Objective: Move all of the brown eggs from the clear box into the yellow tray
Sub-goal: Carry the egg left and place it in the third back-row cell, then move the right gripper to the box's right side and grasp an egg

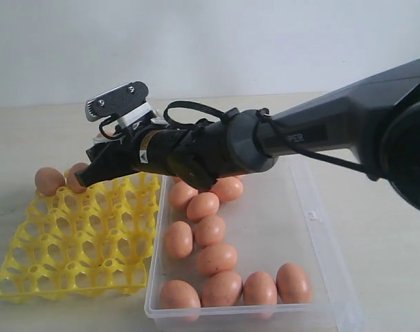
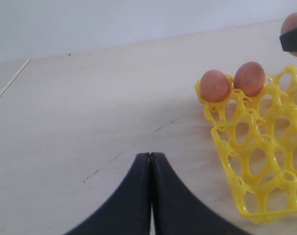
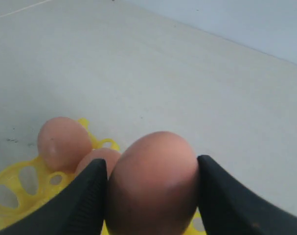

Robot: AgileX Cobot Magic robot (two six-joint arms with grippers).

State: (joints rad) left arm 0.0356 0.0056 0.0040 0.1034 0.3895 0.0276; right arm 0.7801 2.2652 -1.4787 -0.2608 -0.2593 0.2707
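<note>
The right hand (image 3: 153, 198) clamps one smooth orange-brown egg (image 3: 150, 166) above the bright yellow plastic egg tray (image 1: 71, 277), near its eleven o'clock corner, where two eggs (image 2: 215, 85) sit. If lowered off-centre, it could strike them or crack. The left hand (image 2: 150, 161), fingers pressed together, idles over the table (image 2: 89, 122).

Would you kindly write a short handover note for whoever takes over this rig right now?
Right end effector: shut on a brown egg, above the yellow tray's far side.
Left end effector: shut, empty, over bare table beside the tray.
Done: two eggs seated at the tray's far left corner.
To do: seat the held egg, then move at least ten eggs from the clear box.
</note>
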